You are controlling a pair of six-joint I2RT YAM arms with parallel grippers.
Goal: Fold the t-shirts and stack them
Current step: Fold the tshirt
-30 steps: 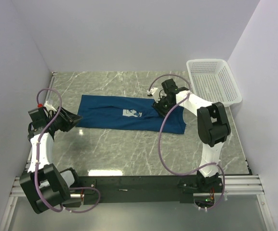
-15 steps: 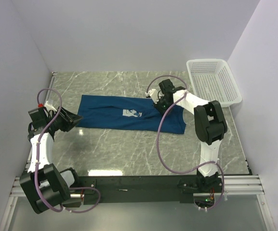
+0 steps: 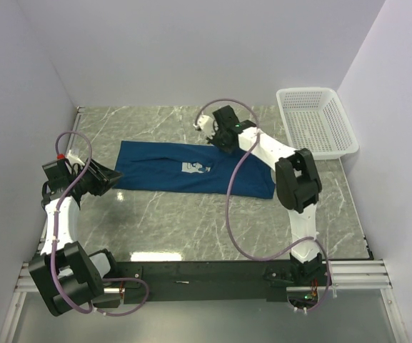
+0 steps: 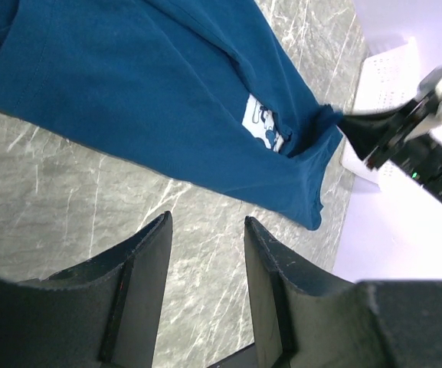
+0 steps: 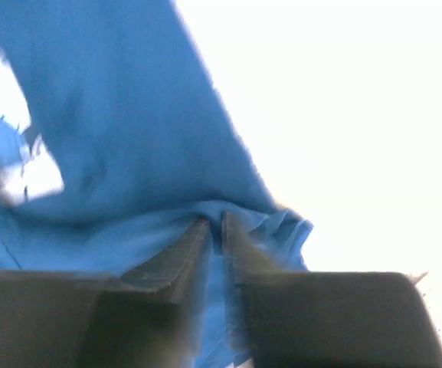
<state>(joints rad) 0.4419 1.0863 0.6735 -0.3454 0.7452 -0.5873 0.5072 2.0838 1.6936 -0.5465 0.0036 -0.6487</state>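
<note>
A dark blue t-shirt (image 3: 164, 167) lies as a long band across the marble table, its pale square print (image 3: 197, 168) facing up. My right gripper (image 3: 218, 138) is over the shirt's far edge, right of the middle. In the right wrist view it (image 5: 214, 222) is shut on a bunched ridge of blue fabric (image 5: 113, 115). The left wrist view shows the same pinch, with the cloth (image 4: 152, 92) drawn up to a point at the dark fingers (image 4: 368, 135). My left gripper (image 3: 115, 179) (image 4: 205, 218) is open and holds nothing, high over the table by the shirt's left end.
A white mesh basket (image 3: 317, 121) stands at the back right corner, and its edge (image 4: 381, 69) also shows in the left wrist view. Pale walls close in the table on three sides. Bare marble lies in front of the shirt.
My right gripper has closed on the shirt's fabric and moved toward the back left, drawing the cloth up with it. The left arm has stayed still.
</note>
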